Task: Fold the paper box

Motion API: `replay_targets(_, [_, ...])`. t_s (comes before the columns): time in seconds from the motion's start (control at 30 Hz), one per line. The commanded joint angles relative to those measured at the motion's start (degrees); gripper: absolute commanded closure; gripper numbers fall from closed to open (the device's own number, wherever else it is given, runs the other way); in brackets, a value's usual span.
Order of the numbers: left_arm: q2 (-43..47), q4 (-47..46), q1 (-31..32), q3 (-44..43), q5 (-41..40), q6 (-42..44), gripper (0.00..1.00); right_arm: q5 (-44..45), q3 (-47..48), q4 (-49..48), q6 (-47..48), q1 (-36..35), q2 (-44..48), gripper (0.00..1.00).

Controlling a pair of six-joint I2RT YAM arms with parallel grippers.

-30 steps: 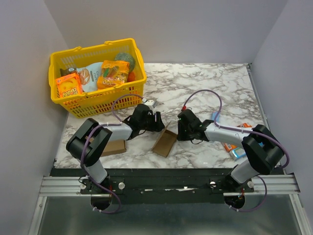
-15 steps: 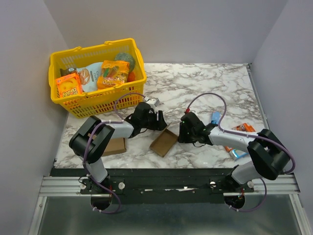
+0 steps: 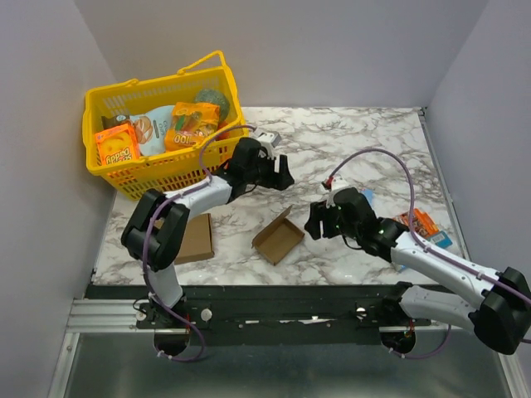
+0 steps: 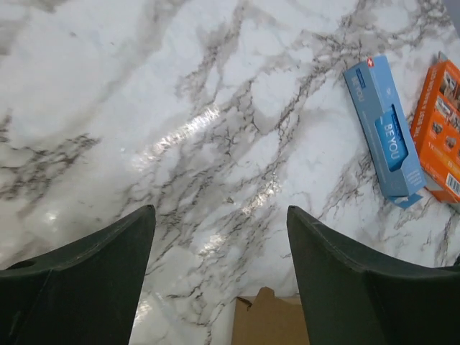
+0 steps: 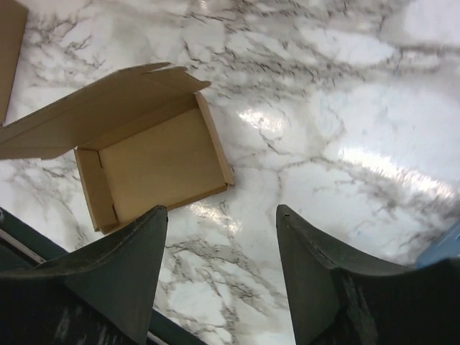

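The paper box lies on the marble table between the arms as an open shallow tray, side walls raised and a lid flap spread out. In the right wrist view the paper box lies upper left of my fingers, apart from them. My right gripper is open and empty just right of the box. My left gripper is open and empty, raised beyond the box beside the basket. Only a tab of the box shows at the bottom of the left wrist view.
A yellow basket of groceries stands at the back left, one handle raised. A flat brown cardboard rectangle lies by the left arm. A blue carton and an orange carton lie at the right.
Both grippers have drawn away from the box: the left went up and back toward the basket, the right went up. The box stays on the table, slightly shifted.
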State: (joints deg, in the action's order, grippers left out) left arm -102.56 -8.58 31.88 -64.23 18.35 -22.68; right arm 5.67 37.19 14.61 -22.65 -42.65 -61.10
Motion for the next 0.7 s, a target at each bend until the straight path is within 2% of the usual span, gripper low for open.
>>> replay_targets(0.0, [10.17, 6.89, -3.93, -2.4, -7.43, 2.81, 0.16, -5.32, 4.55, -4.84, 19.73, -0.15, -1.47, 0.3])
replay_targets(0.07, [15.53, 12.08, -3.93, -2.05, -10.08, 4.3, 0.16, -4.89, 6.83, -5.9, 24.47, -0.06, -3.4, 0.3])
replay_targets(0.13, [21.14, 16.72, -3.93, -0.2, -10.35, 5.18, 0.16, -3.13, 8.51, -7.4, 25.29, -0.06, -6.3, 0.31])
replay_targets(0.33, [32.67, 30.34, -3.14, 5.6, -7.28, 8.43, 0.16, -1.54, 11.24, -10.66, 20.11, 2.31, -8.77, 0.32])
replay_targets(0.5, [36.38, 35.21, 0.19, 8.85, -1.84, 13.08, 0.16, -1.8, 10.63, -11.18, 17.38, 4.94, -7.63, 0.32])
replay_targets(0.67, [32.26, 38.37, 5.64, 6.84, -3.84, 17.4, 0.17, -1.28, 9.31, -11.27, 15.54, 5.83, -4.56, 0.31])
